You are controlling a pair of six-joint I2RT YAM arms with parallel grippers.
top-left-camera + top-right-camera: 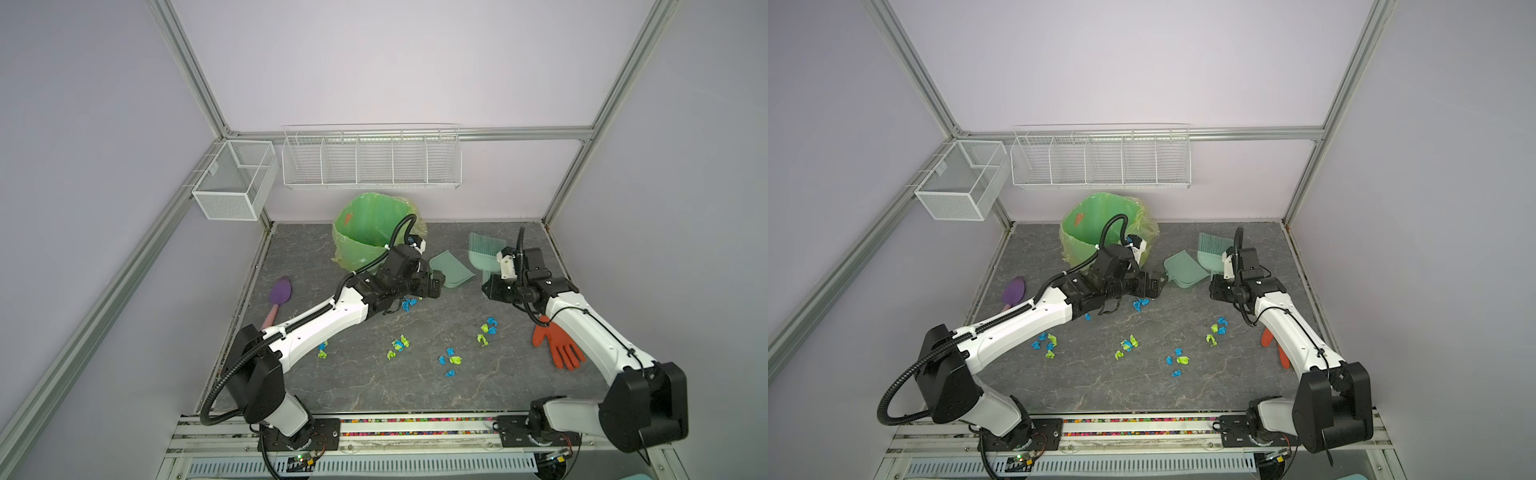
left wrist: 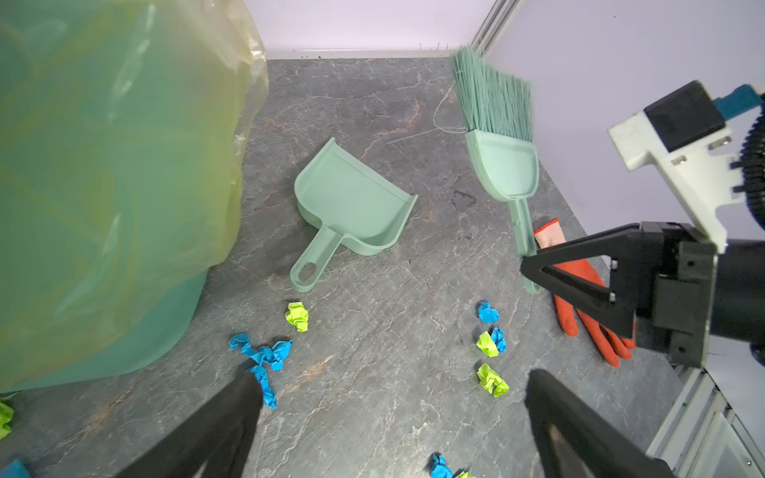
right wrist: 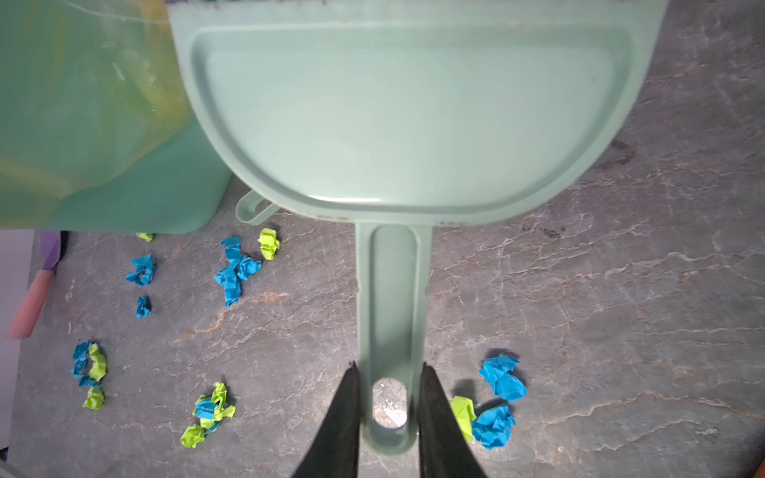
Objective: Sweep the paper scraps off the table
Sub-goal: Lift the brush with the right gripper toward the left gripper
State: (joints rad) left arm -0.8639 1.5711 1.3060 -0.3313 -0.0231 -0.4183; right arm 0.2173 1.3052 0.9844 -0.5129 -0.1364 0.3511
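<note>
- Blue and lime-green paper scraps lie in small clusters on the dark veined table. In both top views they form a loose band running left to right, from under the left forearm almost to the orange rubber glove.
- Each scrap is a tiny creased wad. Most are roundish lumps, so I cannot tell which way they point. The left wrist view shows one blue scrap twisted into a longer strip.
- Only the right wrist view shows both fingers of the right gripper pressed narrowly against either side of the mint hand brush handle, beside its hanging hole.
- The left wrist view shows the left gripper with its jaws spread wide and holding nothing. It hangs over the scraps and faces the mint dustpan, whose handle points towards it.
- Only the top views show the open mouth of the bag-lined green bin at the table's rear.
</note>
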